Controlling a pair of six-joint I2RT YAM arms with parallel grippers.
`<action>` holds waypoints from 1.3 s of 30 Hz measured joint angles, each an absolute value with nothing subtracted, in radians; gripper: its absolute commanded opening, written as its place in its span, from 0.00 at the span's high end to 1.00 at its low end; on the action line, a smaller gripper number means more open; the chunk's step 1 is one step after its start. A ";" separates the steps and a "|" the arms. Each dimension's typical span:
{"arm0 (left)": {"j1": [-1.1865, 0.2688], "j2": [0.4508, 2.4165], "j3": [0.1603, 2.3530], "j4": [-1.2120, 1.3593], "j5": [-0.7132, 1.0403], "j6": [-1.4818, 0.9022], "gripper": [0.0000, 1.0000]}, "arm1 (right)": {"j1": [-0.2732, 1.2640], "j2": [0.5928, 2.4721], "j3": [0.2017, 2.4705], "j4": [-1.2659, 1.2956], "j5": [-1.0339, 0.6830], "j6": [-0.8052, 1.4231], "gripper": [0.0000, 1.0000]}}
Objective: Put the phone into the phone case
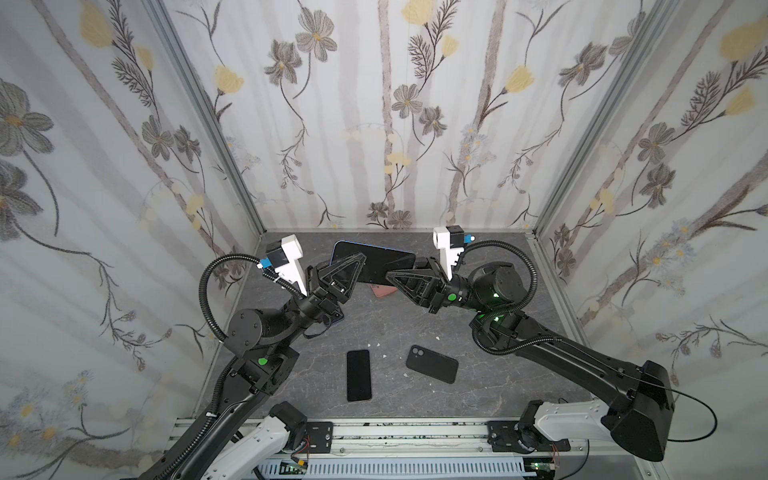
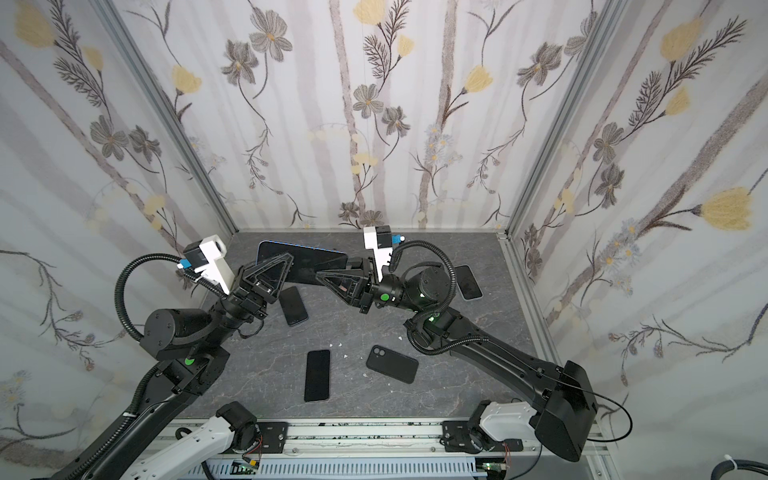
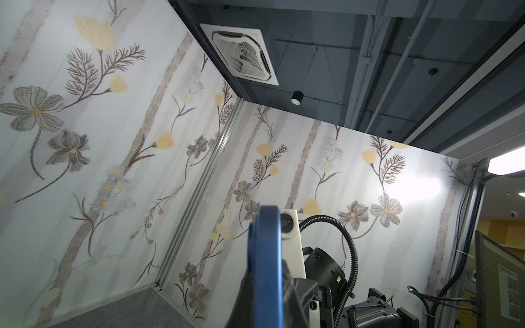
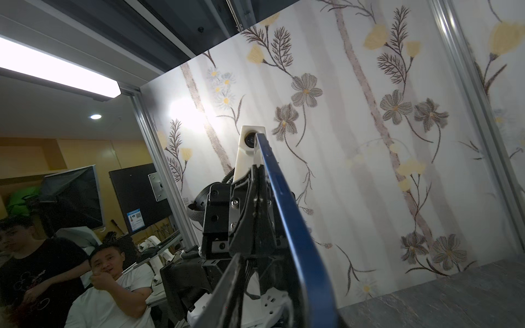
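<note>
Holding the blue-edged phone [image 1: 376, 262] aloft over the back of the table [image 1: 498, 382], the left gripper [image 1: 359, 261] is clamped on one end. The right gripper [image 1: 392, 276] straddles the other end, though it hasn't clamped yet. The black phone case [image 1: 432, 364] lies flat near the front, well apart.

The right claw [image 1: 390, 276] doesn't truly pinch the blue phone [image 1: 382, 259] yet, though it covers that end. Under them only a corner of the pink case [image 1: 384, 291] shows, a dark phone [image 2: 471, 284] sits half behind the right arm [image 2: 498, 357], and both wrist views crop the blue phone edge-on.
</note>
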State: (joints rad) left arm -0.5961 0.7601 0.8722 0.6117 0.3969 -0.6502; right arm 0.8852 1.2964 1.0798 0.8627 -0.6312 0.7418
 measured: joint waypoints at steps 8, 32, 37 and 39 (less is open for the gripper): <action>-0.598 0.752 0.883 0.654 0.445 -0.662 1.00 | 0.892 1.298 1.103 0.900 -0.672 0.767 0.98; -0.596 0.602 0.896 0.174 -0.054 -0.579 0.12 | 0.902 1.035 1.031 0.252 -0.210 0.706 1.00; -0.596 0.637 0.885 -0.014 -0.103 -0.576 0.16 | 0.901 0.968 1.001 0.064 -0.097 0.718 1.00; -0.596 0.637 0.883 -0.061 -0.111 -0.576 0.18 | 0.901 0.968 1.000 0.030 -0.078 0.724 1.00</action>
State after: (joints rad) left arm -0.5961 0.6373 0.8833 -0.0612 -0.1112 -0.5758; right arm 0.9012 0.9684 0.9997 0.0299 -0.0780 0.7238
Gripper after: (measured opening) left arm 0.872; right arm 0.085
